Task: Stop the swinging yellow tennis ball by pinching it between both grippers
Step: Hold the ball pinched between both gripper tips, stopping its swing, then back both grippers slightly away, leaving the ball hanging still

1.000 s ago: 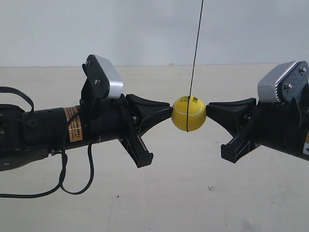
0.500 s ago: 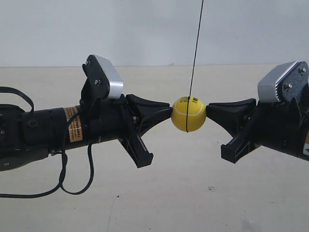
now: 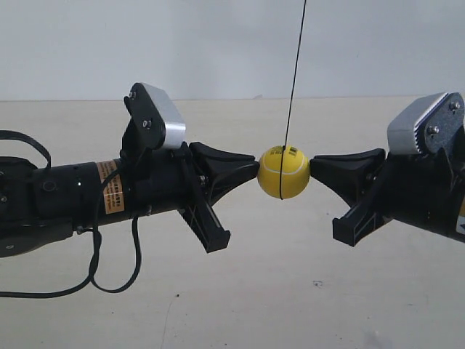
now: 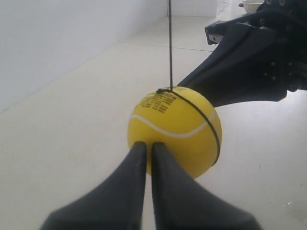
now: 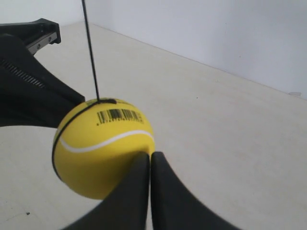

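The yellow tennis ball (image 3: 283, 172) hangs from a thin black string (image 3: 294, 73) above the pale table. It sits between the tips of two black grippers that point at each other. The gripper of the arm at the exterior view's left (image 3: 254, 169) touches one side, the gripper of the arm at the exterior view's right (image 3: 314, 161) the other. In the left wrist view my left gripper (image 4: 146, 146) is shut, its tips against the ball (image 4: 175, 129). My right gripper (image 5: 149, 155) is shut too, tips pressed on the ball (image 5: 100, 148). Nothing lies between either pair of jaws.
A black cable (image 3: 109, 269) loops down from the arm at the exterior view's left toward the beige tabletop (image 3: 276, 291). A white wall (image 3: 218, 43) stands behind. Each wrist view shows the opposite gripper's body (image 4: 249, 67) (image 5: 29, 86) beyond the ball.
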### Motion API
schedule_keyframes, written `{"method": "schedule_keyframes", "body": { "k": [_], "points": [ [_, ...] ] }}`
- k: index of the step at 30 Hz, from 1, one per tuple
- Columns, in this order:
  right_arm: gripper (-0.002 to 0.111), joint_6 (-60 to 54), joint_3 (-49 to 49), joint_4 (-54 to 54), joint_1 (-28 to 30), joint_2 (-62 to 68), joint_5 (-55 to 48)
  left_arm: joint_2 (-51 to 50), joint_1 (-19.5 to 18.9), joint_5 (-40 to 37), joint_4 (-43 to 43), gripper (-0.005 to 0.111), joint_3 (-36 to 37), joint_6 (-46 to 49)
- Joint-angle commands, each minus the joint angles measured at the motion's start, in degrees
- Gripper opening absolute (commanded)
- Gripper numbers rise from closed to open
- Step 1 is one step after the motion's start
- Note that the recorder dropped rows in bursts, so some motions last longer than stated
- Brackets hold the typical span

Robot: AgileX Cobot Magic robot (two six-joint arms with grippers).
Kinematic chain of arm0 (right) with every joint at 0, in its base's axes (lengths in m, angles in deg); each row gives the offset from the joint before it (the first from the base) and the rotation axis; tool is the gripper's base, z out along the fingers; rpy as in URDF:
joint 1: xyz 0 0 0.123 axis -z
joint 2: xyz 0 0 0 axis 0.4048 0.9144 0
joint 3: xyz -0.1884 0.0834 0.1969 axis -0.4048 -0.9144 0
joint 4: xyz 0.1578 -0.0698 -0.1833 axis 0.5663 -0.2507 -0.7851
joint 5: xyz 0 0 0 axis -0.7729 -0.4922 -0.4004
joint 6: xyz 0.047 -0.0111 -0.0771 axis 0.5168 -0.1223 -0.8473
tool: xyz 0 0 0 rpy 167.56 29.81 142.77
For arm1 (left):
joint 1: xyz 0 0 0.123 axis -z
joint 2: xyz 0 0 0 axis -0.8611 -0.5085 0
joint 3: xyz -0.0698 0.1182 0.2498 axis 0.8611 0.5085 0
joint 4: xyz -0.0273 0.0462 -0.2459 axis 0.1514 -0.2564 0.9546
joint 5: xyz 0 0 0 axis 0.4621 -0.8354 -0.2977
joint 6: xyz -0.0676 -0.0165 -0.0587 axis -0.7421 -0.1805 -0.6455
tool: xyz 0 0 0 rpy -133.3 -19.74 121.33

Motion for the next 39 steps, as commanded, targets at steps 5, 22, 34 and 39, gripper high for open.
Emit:
{"method": "schedule_keyframes", "body": {
  "k": [5,22,34,39],
  "points": [
    [0.000,-0.21,0.28,-0.94,-0.18,0.12,0.75,-0.07,0.28,0.21,-0.13,0.005,-0.20,-0.69],
    [0.000,-3.11,0.28,3.77,-0.18,0.12,-2.77,-0.07,0.16,-2.16,0.83,0.005,-0.20,-0.57],
    [0.000,-3.87,0.28,4.42,-0.18,0.12,-3.01,-0.07,0.16,-1.72,5.64,0.005,-0.20,1.87],
    [0.000,-3.87,0.28,4.42,-0.18,0.12,-3.01,-0.07,0.16,-1.11,5.64,0.005,-0.20,1.87]
  ]
}}
